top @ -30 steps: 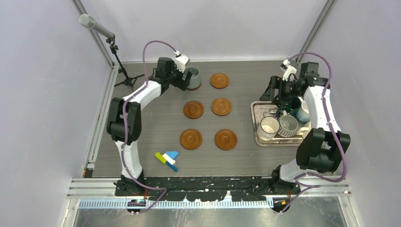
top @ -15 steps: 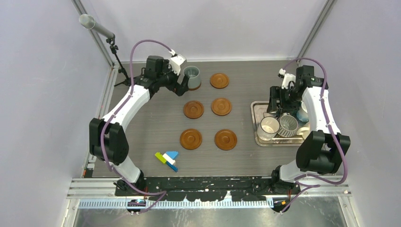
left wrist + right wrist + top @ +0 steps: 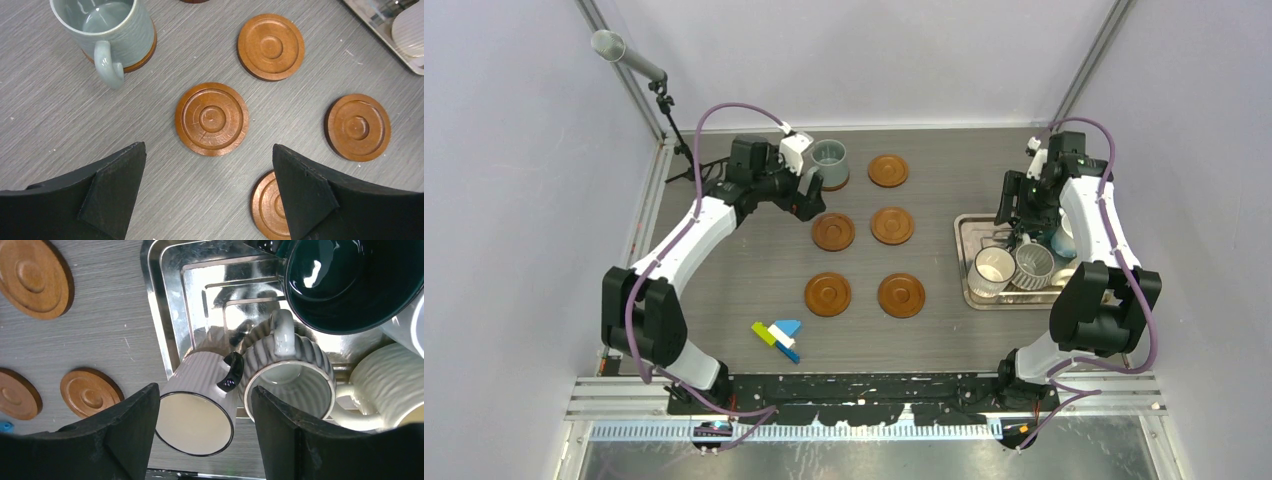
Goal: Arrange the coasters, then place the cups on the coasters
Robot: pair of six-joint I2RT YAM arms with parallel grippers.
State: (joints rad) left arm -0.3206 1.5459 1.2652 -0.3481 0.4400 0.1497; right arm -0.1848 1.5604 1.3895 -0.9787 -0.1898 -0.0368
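Observation:
A pale grey-blue cup (image 3: 830, 162) (image 3: 107, 30) stands on a coaster (image 3: 144, 56) at the back of the table. Several bare coasters (image 3: 888, 170) (image 3: 833, 232) (image 3: 892, 225) lie beside and in front of it. My left gripper (image 3: 809, 195) (image 3: 207, 150) is open and empty, drawn back from that cup, above a bare coaster (image 3: 212, 119). My right gripper (image 3: 1016, 232) (image 3: 205, 390) is open over the steel tray (image 3: 964, 225) (image 3: 155, 315). Its fingers are above and behind a white cup with a black rim (image 3: 195, 420). A ribbed grey cup (image 3: 290, 375), a dark green cup (image 3: 345, 280) and a cream cup (image 3: 395, 375) crowd next to it.
Small coloured blocks (image 3: 777, 337) lie near the front edge. A tripod stand with a grey tube (image 3: 669, 130) rises at the back left. Two more coasters (image 3: 828, 294) (image 3: 901, 295) sit in the front row. Pale walls close in on the table's sides.
My left gripper opened a little wider, rose and pulled back from the grey-blue cup. My right gripper shifted over the tray, behind the white cup, its jaws narrowing a little.

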